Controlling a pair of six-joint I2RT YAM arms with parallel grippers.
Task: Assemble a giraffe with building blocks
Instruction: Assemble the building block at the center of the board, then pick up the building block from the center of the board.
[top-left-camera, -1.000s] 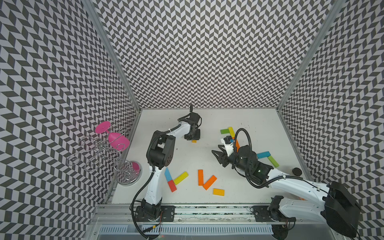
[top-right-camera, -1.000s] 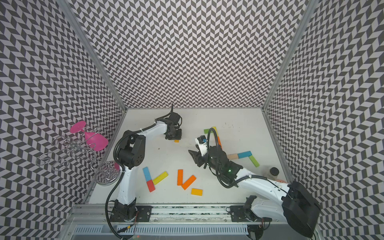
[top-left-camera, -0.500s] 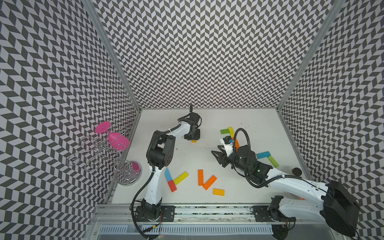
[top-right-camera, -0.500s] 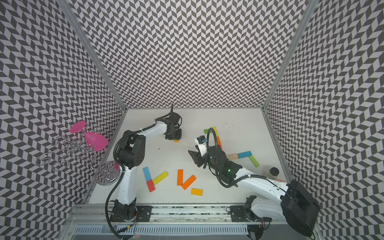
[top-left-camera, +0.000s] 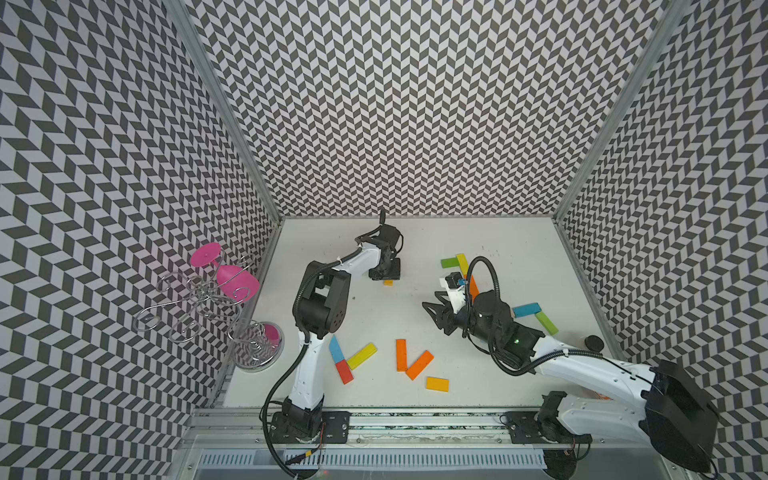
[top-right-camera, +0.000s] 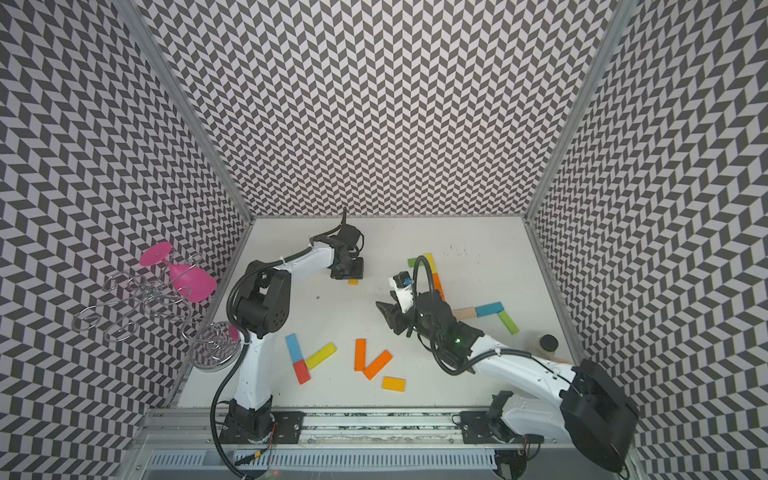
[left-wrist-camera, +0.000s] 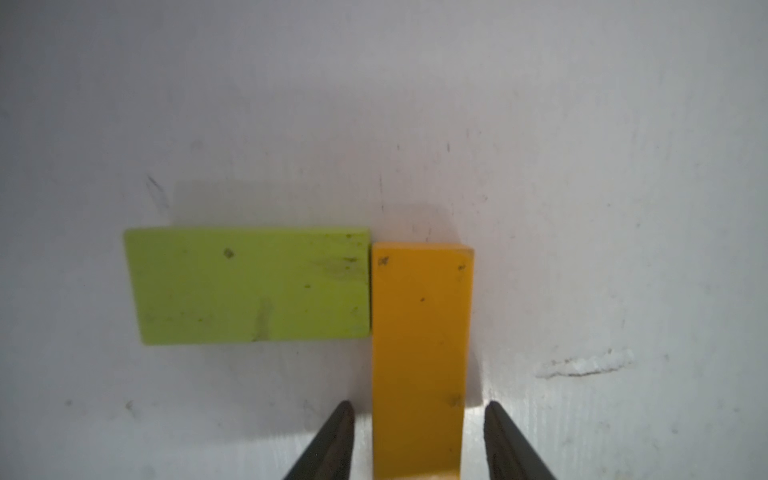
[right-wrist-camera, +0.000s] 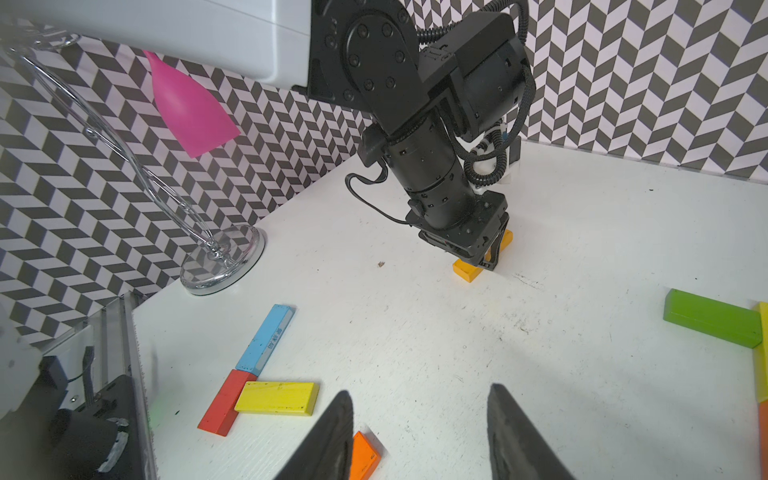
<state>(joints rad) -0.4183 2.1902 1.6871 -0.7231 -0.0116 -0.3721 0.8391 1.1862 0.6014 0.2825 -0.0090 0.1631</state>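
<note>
At the back of the surface (top-left-camera: 519, 241), the left tool (left-wrist-camera: 417, 409) stands over a block (left-wrist-camera: 422, 332) that lies between its jaws and touches neither. A second block (left-wrist-camera: 253, 284) touches that block's side. The right tool (right-wrist-camera: 419, 390) is to the right and nearer the front, with nothing between its jaws. Along the front lie three touching blocks (top-left-camera: 337, 350), a touching pair (top-left-camera: 401, 353) to their right, then a single block (top-left-camera: 437, 383). A wire stand (top-left-camera: 257, 353) sits at the left edge.

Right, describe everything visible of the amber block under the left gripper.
The amber block is a long rectangular bar, painted wood by its look, with small dark scuffs. It lies flat on the white table. A lime block butts end-on against its side. The left gripper has fingers either side, gaps showing.
</note>
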